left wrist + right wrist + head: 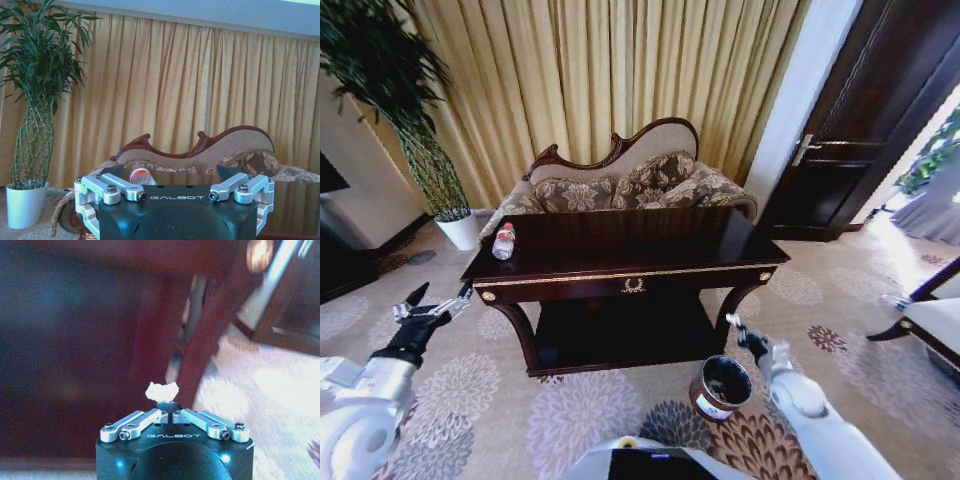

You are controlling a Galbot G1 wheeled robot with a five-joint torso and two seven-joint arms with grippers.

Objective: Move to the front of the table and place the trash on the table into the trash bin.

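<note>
right gripper pinching a white scrap above the bin, bottle on the table

my right gripper [170, 407] has its fingers closed together on a small crumpled white scrap [162, 389], which sticks out just past the tips. in the head view the right gripper [734, 324] sits low at the front right of the table [650, 250], near its curved right leg and just above and beside the trash bin [720, 388]. the bin stands upright on the patterned carpet [570, 410], its dark mouth turned up toward me and a white label on its side.

my left gripper [438, 300] is out to the front left of the table, near its left corner, well above tabletop height. its fingers [111, 172] are spread wide apart with nothing between them. past them, in the left wrist view, i can see the bottle [141, 176] with its red cap lying on the glossy top.

from the head camera the bottle [504, 241] is at the far left end of the tabletop, close to the edge, well apart from both grippers. i cannot make out other scraps on the dark top.

behind the table is a carved-back patterned sofa [620, 180], with gold curtains [620, 70] beyond. a plant in a white pot [458, 228] stands off to the left, a dark door [860, 130] off to the right.
</note>
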